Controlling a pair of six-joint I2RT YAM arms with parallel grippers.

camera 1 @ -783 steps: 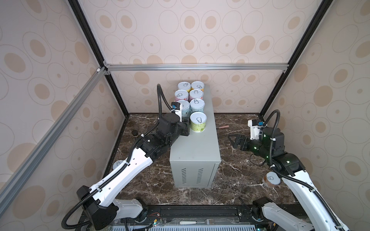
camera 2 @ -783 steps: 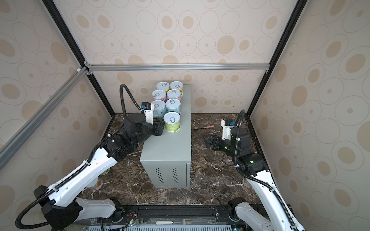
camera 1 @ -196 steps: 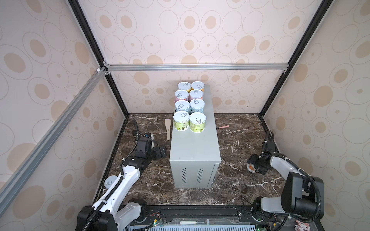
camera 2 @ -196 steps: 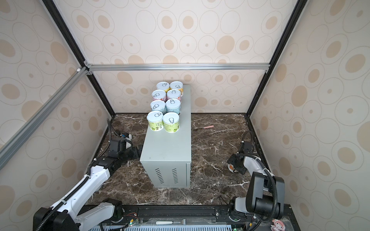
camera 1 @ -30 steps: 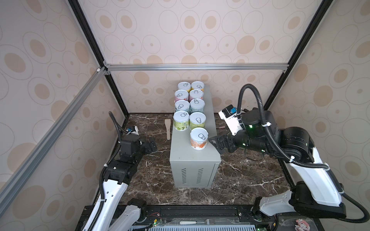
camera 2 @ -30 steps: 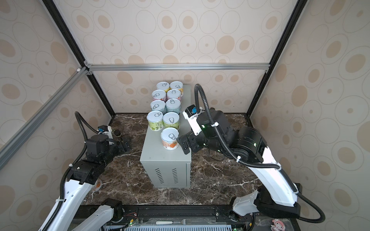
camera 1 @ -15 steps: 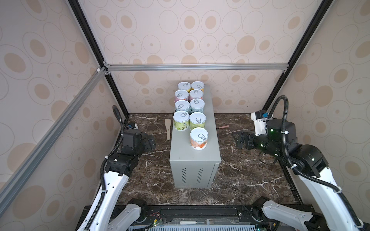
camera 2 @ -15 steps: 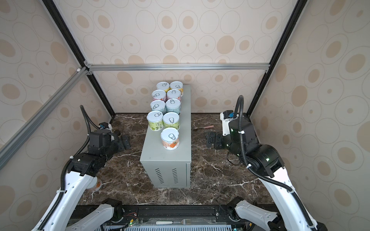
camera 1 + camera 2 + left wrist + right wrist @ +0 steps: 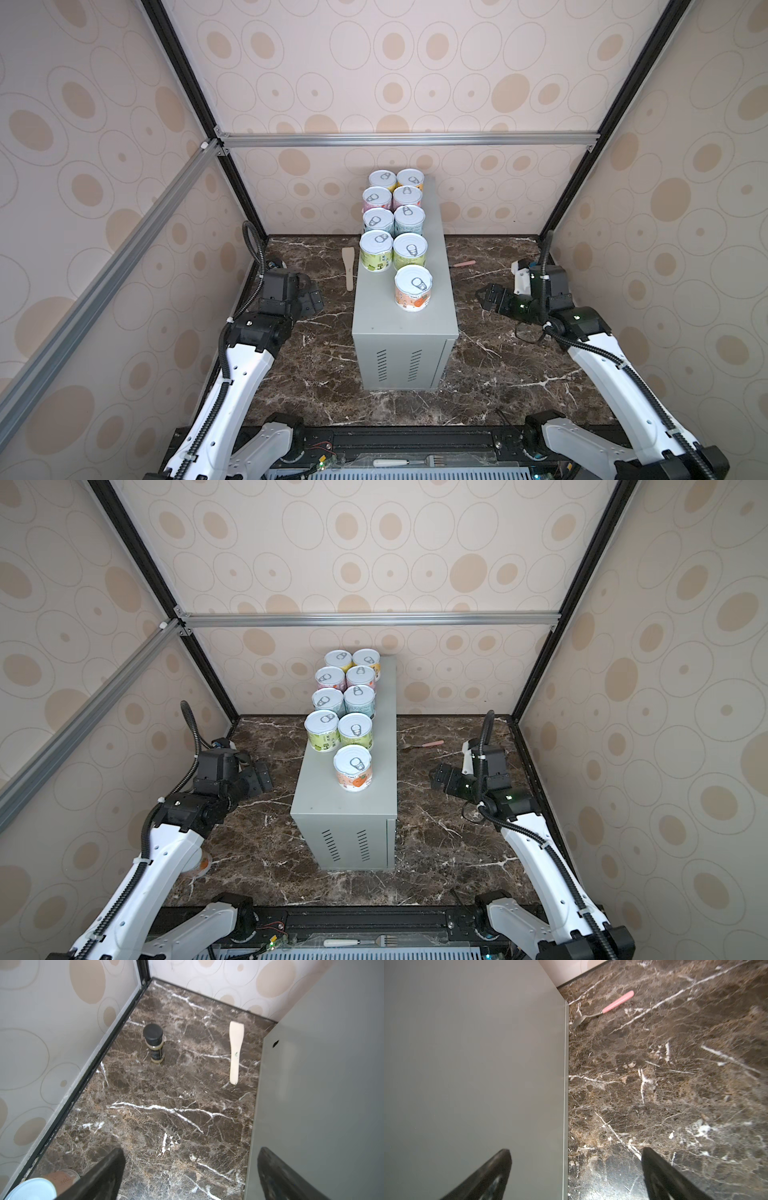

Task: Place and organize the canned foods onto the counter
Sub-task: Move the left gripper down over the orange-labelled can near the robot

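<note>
Behind the left gripper (image 9: 191, 1151), wallward, one last can (image 9: 31, 1187) upright on the marble (image 9: 166, 1105). Jaws wide apart and empty, right gripper (image 9: 575, 1151) likewise. Nine cans (image 9: 409, 219) already on the counter (image 9: 405, 332) between both grippers. Next, probably: back up, close on that can, lift it beside the orange-print can (image 9: 412, 293). Ahead of the left gripper, bottle (image 9: 154, 1043) and wooden spatula (image 9: 235, 1051) (off the path, likely).

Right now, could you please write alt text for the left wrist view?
The left gripper, fingers open, hovers over marble beside the grey counter wall. A dark-capped bottle stands near the corner, a wooden spatula lies by the counter, and one can peeks beside a finger.
</note>
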